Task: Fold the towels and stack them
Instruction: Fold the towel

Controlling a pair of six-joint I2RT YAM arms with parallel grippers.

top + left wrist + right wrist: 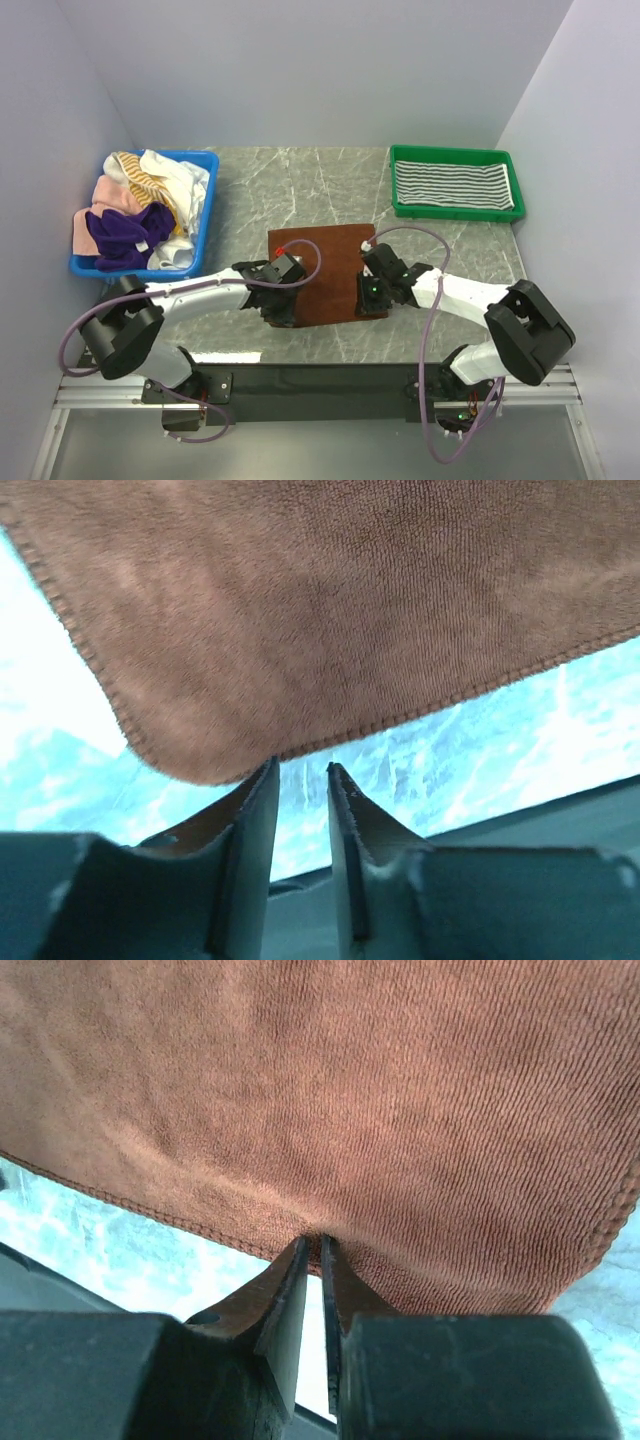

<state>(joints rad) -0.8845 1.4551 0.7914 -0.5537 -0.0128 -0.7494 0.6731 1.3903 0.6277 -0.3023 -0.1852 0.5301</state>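
Note:
A plain brown towel (320, 265) lies flat on the marble table, between my two arms. My left gripper (280, 312) is at its near left corner. In the left wrist view the left gripper (301, 770) is open by a narrow gap, and the brown towel (340, 610) has its hem just past the fingertips, with nothing between them. My right gripper (370, 300) is at the near right edge. The right wrist view has the right gripper (312, 1245) shut on the hem of the brown towel (350, 1100). Other towels (140, 210) are heaped in a blue bin (207, 215).
A green tray (455, 212) at the back right holds a folded grey-white striped towel (452, 183). The blue bin stands at the back left against the wall. Grey walls close in the table on three sides.

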